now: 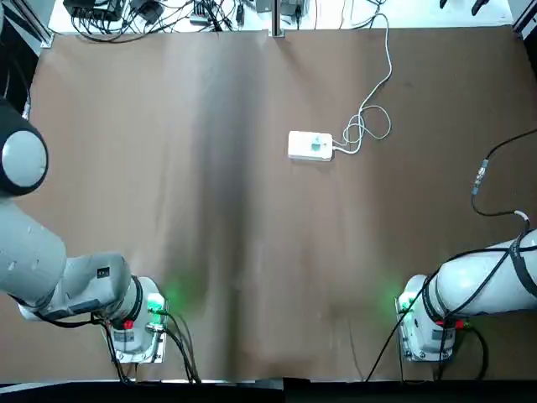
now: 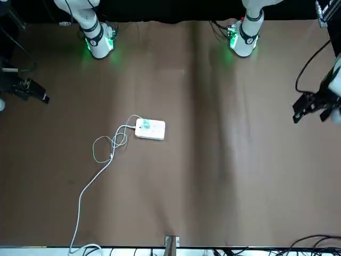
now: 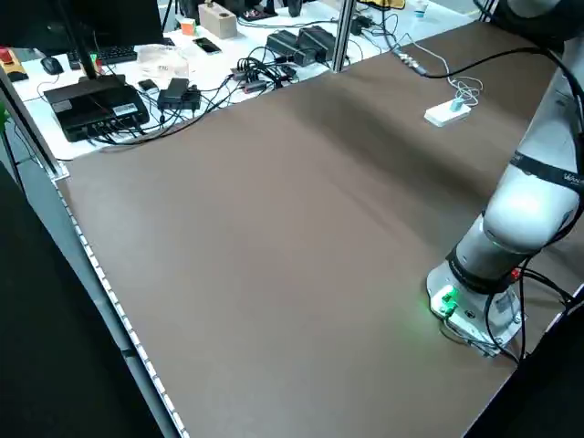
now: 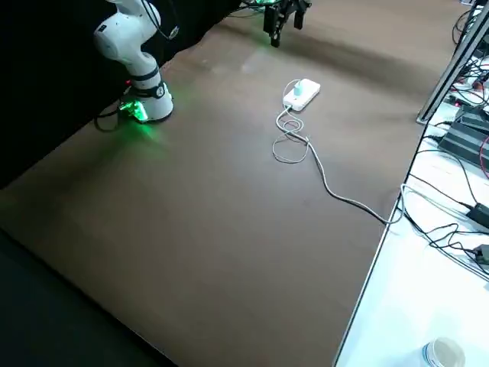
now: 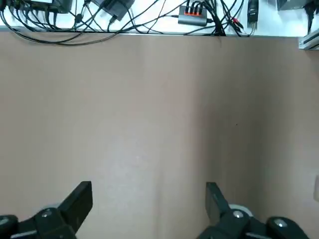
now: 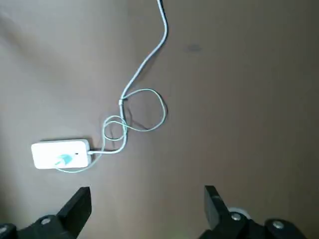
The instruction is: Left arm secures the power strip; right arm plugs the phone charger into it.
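Observation:
The white power strip (image 1: 304, 146) lies flat on the brown table, right of centre and toward the far side; its white cord (image 1: 385, 59) loops beside it and runs off the far edge. The teal phone charger (image 1: 318, 144) sits on the strip's top face (image 6: 63, 160); whether its pins are in a socket I cannot tell. My right gripper (image 6: 147, 194) hovers open, well apart from the strip (image 6: 50, 154), out at the table's right side (image 2: 37, 95). My left gripper (image 5: 149, 191) is open over bare table at the left side (image 2: 301, 112), far from the strip.
Cables, adapters and boxes (image 5: 194, 12) crowd the white bench beyond the table's far edge. A metal post (image 1: 275, 21) stands at the middle of that edge. A black cable (image 1: 482, 172) hangs by the right arm. Both arm bases (image 1: 134, 323) (image 1: 428, 323) glow green at the near edge.

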Robot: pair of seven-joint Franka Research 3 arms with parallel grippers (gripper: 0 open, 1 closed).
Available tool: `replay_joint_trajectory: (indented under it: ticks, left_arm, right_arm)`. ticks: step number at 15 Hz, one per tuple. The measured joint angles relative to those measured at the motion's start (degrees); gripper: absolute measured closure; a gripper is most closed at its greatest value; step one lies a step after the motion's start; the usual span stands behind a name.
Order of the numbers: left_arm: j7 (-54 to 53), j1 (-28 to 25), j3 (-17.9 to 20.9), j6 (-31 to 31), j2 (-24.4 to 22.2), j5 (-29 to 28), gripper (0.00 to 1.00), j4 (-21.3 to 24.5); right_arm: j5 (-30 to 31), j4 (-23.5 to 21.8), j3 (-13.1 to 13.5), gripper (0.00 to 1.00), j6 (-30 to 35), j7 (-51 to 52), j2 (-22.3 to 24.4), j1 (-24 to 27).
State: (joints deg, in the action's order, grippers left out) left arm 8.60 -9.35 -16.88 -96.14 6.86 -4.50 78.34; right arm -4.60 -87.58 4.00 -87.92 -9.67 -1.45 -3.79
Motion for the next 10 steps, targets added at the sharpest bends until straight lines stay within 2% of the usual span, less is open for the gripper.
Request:
replay_joint_trajectory:
  ticks: [4, 10]
  left_arm:
    - [-0.05, -1.90, 0.06, 3.08, -2.66, 0.34, 0.00, 0.02]
    - [-0.14, -2.33, -0.19, 5.30, -3.75, 1.63, 0.00, 1.00]
  right_arm:
    - [5.45, -0.86, -0.20, 0.00, -0.19, 5.45, -0.06, -0.80]
    - [5.93, -0.89, -0.17, 0.00, -1.87, 8.04, -0.28, -0.79]
